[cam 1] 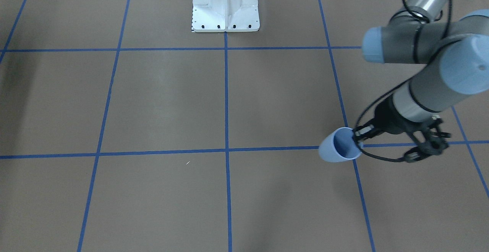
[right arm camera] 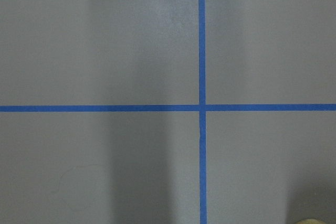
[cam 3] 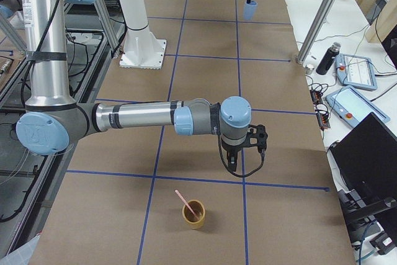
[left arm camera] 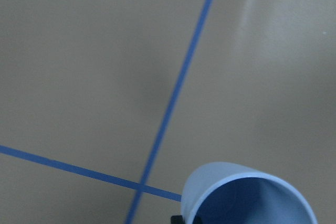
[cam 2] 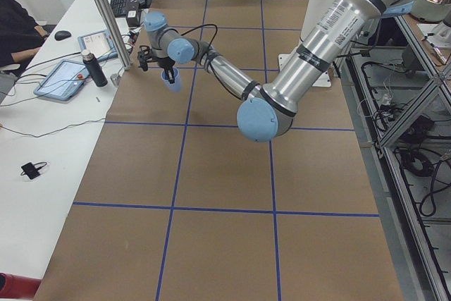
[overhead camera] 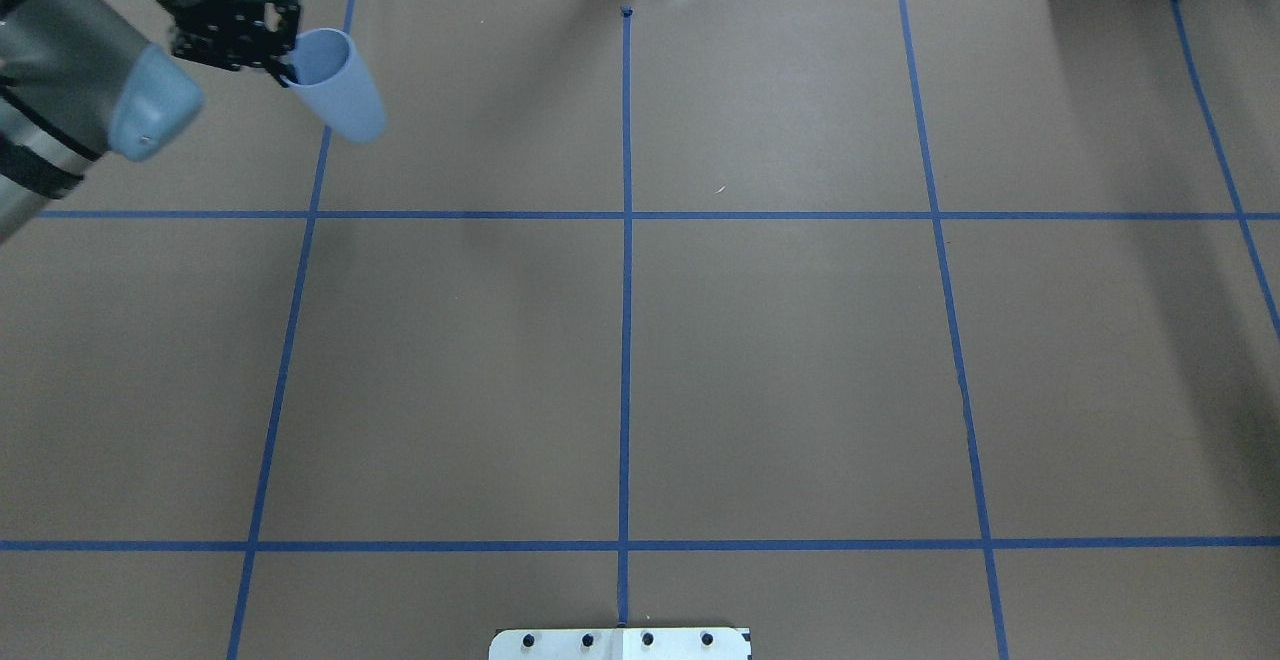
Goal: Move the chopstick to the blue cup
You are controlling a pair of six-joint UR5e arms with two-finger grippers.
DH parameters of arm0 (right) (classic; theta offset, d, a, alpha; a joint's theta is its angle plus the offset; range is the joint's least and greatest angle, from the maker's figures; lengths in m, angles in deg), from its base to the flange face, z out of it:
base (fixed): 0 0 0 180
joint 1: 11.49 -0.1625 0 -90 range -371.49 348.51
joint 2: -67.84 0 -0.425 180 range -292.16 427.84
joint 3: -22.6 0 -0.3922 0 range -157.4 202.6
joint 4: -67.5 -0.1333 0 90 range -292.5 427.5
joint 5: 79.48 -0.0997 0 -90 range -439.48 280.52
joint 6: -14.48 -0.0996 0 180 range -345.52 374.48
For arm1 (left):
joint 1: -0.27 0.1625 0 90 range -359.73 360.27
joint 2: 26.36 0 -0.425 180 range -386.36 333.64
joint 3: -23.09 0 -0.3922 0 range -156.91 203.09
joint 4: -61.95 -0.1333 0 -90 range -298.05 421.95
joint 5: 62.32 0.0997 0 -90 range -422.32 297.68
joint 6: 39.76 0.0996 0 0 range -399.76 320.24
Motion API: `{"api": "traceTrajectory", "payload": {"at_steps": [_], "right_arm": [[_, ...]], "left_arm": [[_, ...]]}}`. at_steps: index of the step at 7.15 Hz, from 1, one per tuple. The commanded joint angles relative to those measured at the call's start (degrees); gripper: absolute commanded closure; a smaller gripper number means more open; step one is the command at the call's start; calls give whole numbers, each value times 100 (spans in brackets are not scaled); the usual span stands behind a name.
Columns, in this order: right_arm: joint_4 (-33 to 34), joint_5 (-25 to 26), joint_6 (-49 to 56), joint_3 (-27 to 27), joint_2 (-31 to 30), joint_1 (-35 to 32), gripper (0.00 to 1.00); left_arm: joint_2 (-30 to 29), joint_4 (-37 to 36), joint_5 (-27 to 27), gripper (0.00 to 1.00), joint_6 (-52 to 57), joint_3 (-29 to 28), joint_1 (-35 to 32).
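The left gripper is clamped on the rim of the blue cup, one finger inside the mouth and the other outside. The cup is tilted, its darker inside turned partly toward the front-facing camera and its base pointing away from the arm. It sits at the far edge of the brown-papered table, on the robot's left, beside a crossing of the blue tape lines. In the side views it hangs below the gripper and seems to be lifted off the paper. The left wrist camera shows only the cup's rim and blue inside at the bottom of its picture. The chopstick is well apart from the blue cup, at the opposite end of the table. It stands leaning in a small yellow cup, with its pink upper end sticking out above the rim. The right gripper hangs above the table near that yellow cup, touching neither it nor the chopstick. Only the side camera shows it, so I cannot tell whether its fingers are apart or together.
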Motion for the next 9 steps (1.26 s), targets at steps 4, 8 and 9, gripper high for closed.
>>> {"api": "traceTrajectory", "payload": {"at_steps": [4, 8, 9], "right_arm": [[3, -118, -26, -5, 13, 141, 0], [11, -215, -210, -5, 75, 185, 0], [11, -215, -210, -5, 75, 186, 0]], "left_arm": [[-1135, 78, 1328, 100, -1601, -545, 1744], [-1304, 384, 1452, 96, -1593, -977, 1956], [-1295, 446, 1461, 86, -1602, -995, 1974]]}}
